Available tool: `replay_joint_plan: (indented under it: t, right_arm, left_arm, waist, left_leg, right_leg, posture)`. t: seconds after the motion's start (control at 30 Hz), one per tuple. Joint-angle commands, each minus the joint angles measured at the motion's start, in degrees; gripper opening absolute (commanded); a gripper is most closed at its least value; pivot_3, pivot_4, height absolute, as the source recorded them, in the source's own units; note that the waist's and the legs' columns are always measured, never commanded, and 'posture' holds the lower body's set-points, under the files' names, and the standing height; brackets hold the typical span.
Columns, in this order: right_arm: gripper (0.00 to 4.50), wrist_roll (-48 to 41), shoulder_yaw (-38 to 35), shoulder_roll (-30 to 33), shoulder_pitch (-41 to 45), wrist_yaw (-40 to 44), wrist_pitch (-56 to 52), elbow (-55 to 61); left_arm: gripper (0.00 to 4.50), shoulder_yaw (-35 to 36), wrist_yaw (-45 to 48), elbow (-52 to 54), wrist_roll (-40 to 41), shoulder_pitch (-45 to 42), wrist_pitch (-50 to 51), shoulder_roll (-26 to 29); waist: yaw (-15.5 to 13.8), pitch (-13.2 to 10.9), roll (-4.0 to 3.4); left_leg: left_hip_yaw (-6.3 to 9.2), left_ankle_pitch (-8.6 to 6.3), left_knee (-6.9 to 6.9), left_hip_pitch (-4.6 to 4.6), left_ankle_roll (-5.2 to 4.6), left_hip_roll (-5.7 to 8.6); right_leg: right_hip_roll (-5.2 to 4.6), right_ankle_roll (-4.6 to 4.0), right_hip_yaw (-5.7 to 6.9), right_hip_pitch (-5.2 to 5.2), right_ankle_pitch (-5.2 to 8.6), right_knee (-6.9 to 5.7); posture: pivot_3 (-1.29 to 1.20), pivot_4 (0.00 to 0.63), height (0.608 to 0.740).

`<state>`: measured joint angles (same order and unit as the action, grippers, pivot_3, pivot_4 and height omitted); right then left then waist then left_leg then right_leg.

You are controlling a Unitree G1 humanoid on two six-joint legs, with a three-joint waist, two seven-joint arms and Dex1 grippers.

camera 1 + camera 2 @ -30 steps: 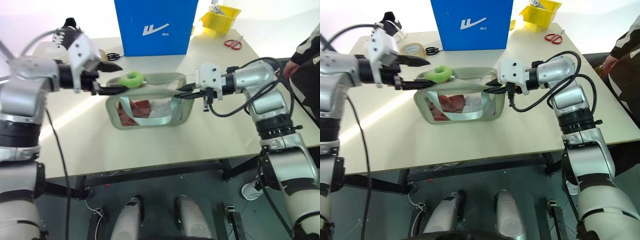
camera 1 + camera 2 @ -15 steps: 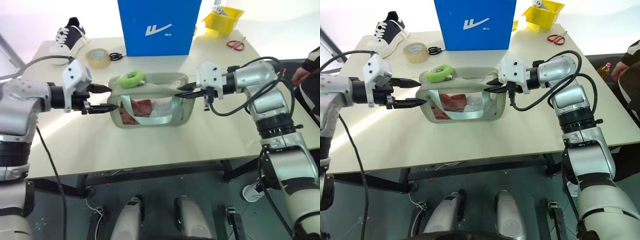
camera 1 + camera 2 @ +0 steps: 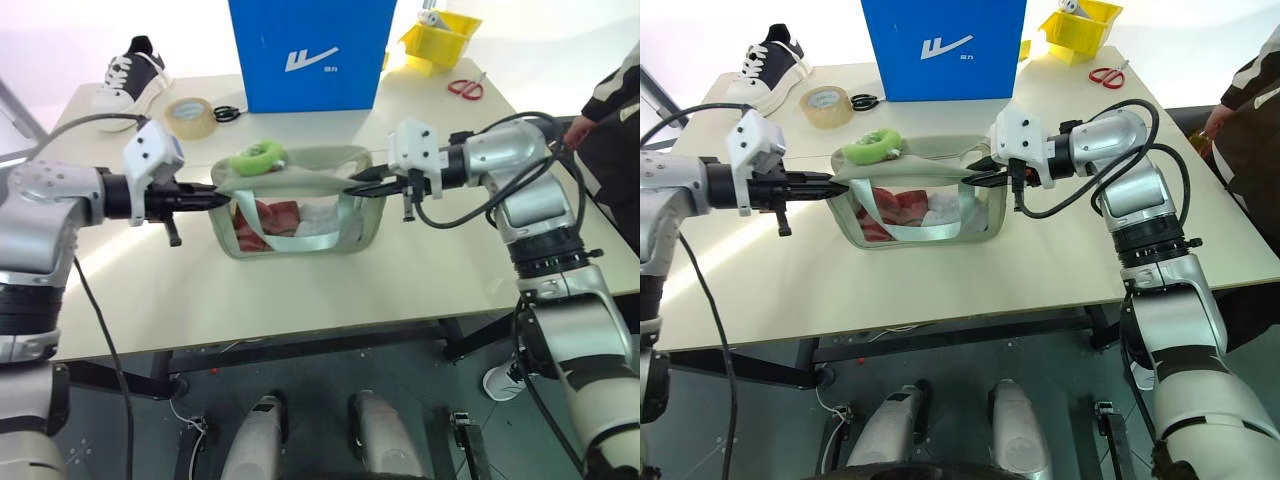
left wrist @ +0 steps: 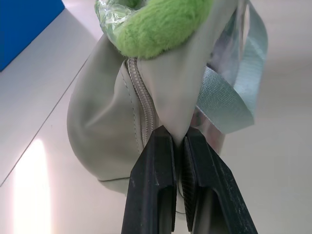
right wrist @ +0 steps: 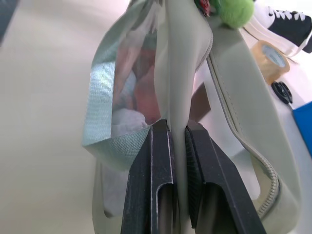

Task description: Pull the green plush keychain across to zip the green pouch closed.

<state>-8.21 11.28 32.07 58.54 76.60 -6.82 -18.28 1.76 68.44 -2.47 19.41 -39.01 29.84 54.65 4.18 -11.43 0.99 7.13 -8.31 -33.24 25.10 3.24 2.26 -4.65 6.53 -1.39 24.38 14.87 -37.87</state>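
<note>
While pinched at both ends, stands on the pale table [image 3: 300, 290] near the front middle: the green pouch [image 3: 300, 215], red and white contents behind its clear window. Left gripper [image 3: 212, 197] clenched on the pouch's left end flap; right gripper [image 3: 355, 187] clenched on the right end fabric. Green plush keychain [image 3: 257, 157] resting on the pouch top, toward the left end, just beyond the left fingertips.

Seen from the left wrist: black fingers [image 4: 153, 185] squeezing a thin fold of sage fabric, zipper teeth running up beside it to the plush, light strap hanging alongside. Seen from the right wrist: fingers [image 5: 158, 185] clamped on the opposite panel, the zipper track curving away along the top edge, keychain at the far end.

Farther back on the table: tape roll [image 3: 193, 111], black scissors [image 3: 227, 113], a black-and-white sneaker [image 3: 130, 72], a big blue box [image 3: 310, 50], red scissors [image 3: 466, 87], a yellow bin [image 3: 440, 38]. At the right edge, a person's sleeve [image 3: 615, 90].
</note>
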Motion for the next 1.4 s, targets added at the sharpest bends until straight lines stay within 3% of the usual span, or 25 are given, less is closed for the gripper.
replay_joint_plan:
  t: [0.03,0.23,0.27,0.4,0.63,0.8,0.9,1.0,1.23,1.4]
  right_arm:
    - [1.15,-4.25,-2.49,-0.56,-0.1,-1.17,-5.02,6.52]
    - [4.27,-5.17,-2.35,-0.64,1.8,-1.87,-8.18,7.07]
    - [4.45,-5.82,-2.83,-1.03,3.42,-2.26,-9.57,6.64]
    - [4.45,-6.18,-3.68,-6.14,9.95,-7.48,-10.39,4.26]
    - [4.45,-0.69,2.11,-19.38,11.71,-15.12,-4.49,-1.03]
    - [4.45,3.54,5.65,-23.78,13.92,-16.87,-0.03,-8.76]
    - [4.45,5.6,6.47,-25.41,15.88,-19.15,-2.66,-13.05]
    - [3.65,6.98,6.98,-25.56,17.11,-18.61,-3.69,-14.88]
    - [0.05,8.49,6.54,-24.08,16.99,-18.59,-4.07,-14.2]
    - [0.05,7.94,2.25,-18.68,16.71,-21.23,-7.47,-10.9]
  left_arm:
    - [0.0,3.4,0.8,3.03,0.71,3.54,1.19,3.98]
    - [0.0,5.39,-0.98,5.11,1.53,7.67,1.57,5.7]
    - [0.0,5.72,-1.19,5.94,1.82,8.28,1.86,5.67]
    - [0.0,6.49,-2.2,7.44,2.51,9.51,2.27,5.23]
    - [0.0,5.83,-2.79,7.0,2.66,9.05,1.35,4.68]
    - [0.0,5.18,-2.31,6.85,2.49,8.73,0.87,4.6]
    - [0.0,5.89,-2.93,7.23,3.18,8.93,1.42,4.09]
    - [0.0,5.69,-2.88,7.32,3.06,8.93,1.26,4.25]
    - [0.0,5.44,-3.17,7.48,2.99,8.83,1.13,4.0]
    - [0.0,5.32,-3.26,8.04,3.22,9.08,1.53,3.96]
  waist:
    - [-0.08,-0.01,-0.01]
    - [-0.34,0.01,0.02]
    - [-0.32,0.01,0.02]
    - [0.04,-0.01,-0.03]
    - [-0.16,0.02,0.02]
    - [-0.32,0.03,0.04]
    - [-0.18,0.03,0.04]
    - [-0.23,0.03,0.04]
    - [-0.21,0.03,0.04]
    - [-0.41,0.03,0.04]
  left_leg:
    - [-0.01,0.0,0.01,0.0,0.0,0.0]
    - [0.01,0.0,-0.02,0.0,0.0,0.0]
    - [0.01,0.0,-0.01,0.0,0.0,0.0]
    - [-0.02,0.0,0.05,-0.07,0.0,-0.01]
    - [-0.01,0.0,0.13,-0.17,0.01,-0.07]
    - [-0.01,0.0,0.12,-0.17,0.02,-0.05]
    - [0.0,0.0,0.15,-0.18,0.02,-0.05]
    - [0.0,0.01,0.15,-0.18,0.02,-0.05]
    - [0.0,0.0,0.15,-0.18,0.02,-0.05]
    - [0.01,0.0,0.14,-0.18,0.02,-0.05]
  right_leg:
    - [-0.01,0.0,-0.02,0.01,0.0,-0.01]
    - [-0.01,-0.01,0.0,-0.03,0.0,0.01]
    - [-0.01,-0.01,0.0,-0.03,0.01,0.01]
    - [-0.01,-0.02,-0.03,-0.01,0.0,-0.01]
    - [0.07,-0.07,-0.02,-0.04,0.03,-0.07]
    - [0.07,-0.07,-0.02,-0.05,0.03,-0.07]
    - [0.08,-0.07,-0.02,-0.04,0.03,-0.1]
    - [0.08,-0.07,-0.02,-0.04,0.03,-0.09]
    - [0.08,-0.07,-0.02,-0.03,0.03,-0.09]
    - [0.07,-0.07,-0.02,-0.04,0.03,-0.09]
  posture:
    - [0.0,0.15,0.74]
    - [0.0,0.15,0.74]
    - [0.0,0.15,0.74]
    - [0.0,0.15,0.74]
    - [0.0,0.15,0.74]
    - [0.0,0.15,0.74]
    - [0.0,0.15,0.74]
    - [0.0,0.15,0.74]
    - [0.0,0.15,0.74]
    - [0.0,0.15,0.74]
